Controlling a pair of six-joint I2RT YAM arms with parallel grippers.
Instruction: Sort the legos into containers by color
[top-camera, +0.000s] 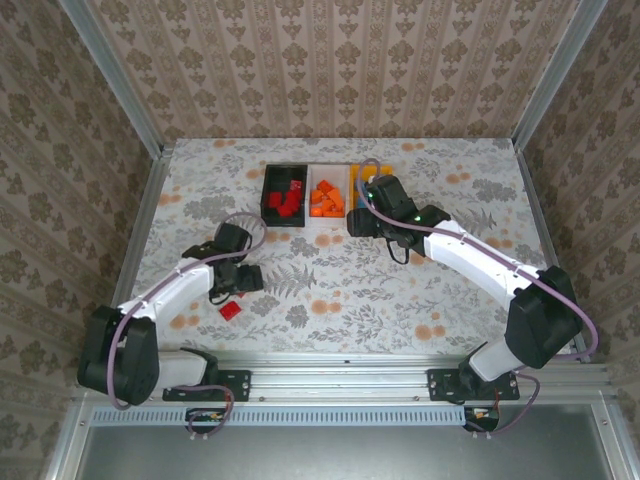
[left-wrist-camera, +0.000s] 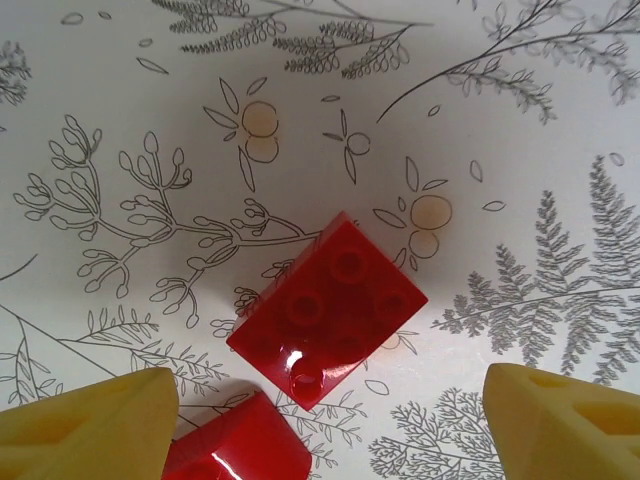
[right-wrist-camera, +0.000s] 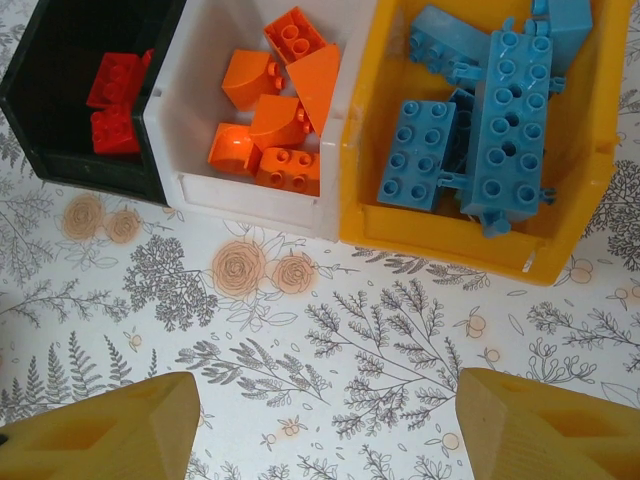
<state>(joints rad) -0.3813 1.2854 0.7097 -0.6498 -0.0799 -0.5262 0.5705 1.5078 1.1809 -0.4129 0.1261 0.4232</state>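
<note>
Second red lego (left-wrist-camera: 238, 445) cut off at the frame's bottom edge. Left gripper (left-wrist-camera: 325, 390) fingers spread, empty, above red lego (left-wrist-camera: 328, 310) on table (left-wrist-camera: 120, 120). Right gripper (right-wrist-camera: 325, 400) released too (nothing held), facing black bin (right-wrist-camera: 70, 175), white bin (right-wrist-camera: 250, 205), yellow bin (right-wrist-camera: 440, 245).

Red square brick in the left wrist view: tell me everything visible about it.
The glossy red square plastic brick lies studs up on the floral-print table, turned diagonally to the frame, a highlight on its near corner. It sits free between and ahead of the yellow fingers of the open left gripper, neither touching it. A second red piece lies by its near edge; contact unclear.
</note>
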